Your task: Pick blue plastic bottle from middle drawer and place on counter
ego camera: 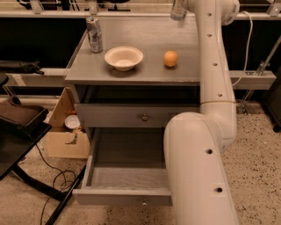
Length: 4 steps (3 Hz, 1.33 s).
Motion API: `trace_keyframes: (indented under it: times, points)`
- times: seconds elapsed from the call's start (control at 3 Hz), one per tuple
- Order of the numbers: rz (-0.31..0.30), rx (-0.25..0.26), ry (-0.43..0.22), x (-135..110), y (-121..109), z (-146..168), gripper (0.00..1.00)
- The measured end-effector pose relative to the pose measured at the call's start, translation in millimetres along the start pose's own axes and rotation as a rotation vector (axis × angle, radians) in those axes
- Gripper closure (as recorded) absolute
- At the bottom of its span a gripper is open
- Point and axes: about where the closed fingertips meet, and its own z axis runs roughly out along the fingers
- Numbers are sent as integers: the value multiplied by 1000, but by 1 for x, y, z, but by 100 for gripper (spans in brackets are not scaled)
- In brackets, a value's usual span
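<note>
My gripper (178,3) is at the top edge of the view, over the back right of the counter (145,72). It is shut on the blue plastic bottle (177,13), a small clear bottle hanging at the counter's far edge. My white arm (210,88) rises from the lower right and hides the right side of the cabinet. The middle drawer (123,196) is pulled open at the bottom. The part of its floor that shows holds nothing.
On the counter stand a silver can (94,34), a white bowl (124,57) and an orange (171,58). The drawer above (140,116) is shut. A cardboard box (66,136), a black stand (17,127) and cables lie on the floor at the left.
</note>
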Motion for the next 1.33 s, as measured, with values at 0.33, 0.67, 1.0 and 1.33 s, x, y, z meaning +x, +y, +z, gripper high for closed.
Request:
trace_keyframes:
  times: [0.33,0.67,1.0,1.33]
  points:
    - [6,-40,-9,-14,19,3,100]
    - [20,-76,-22,-45,36,16,100]
    - [28,-86,-33,-65,42,24,100]
    - [14,-82,-35,-82,43,32,100]
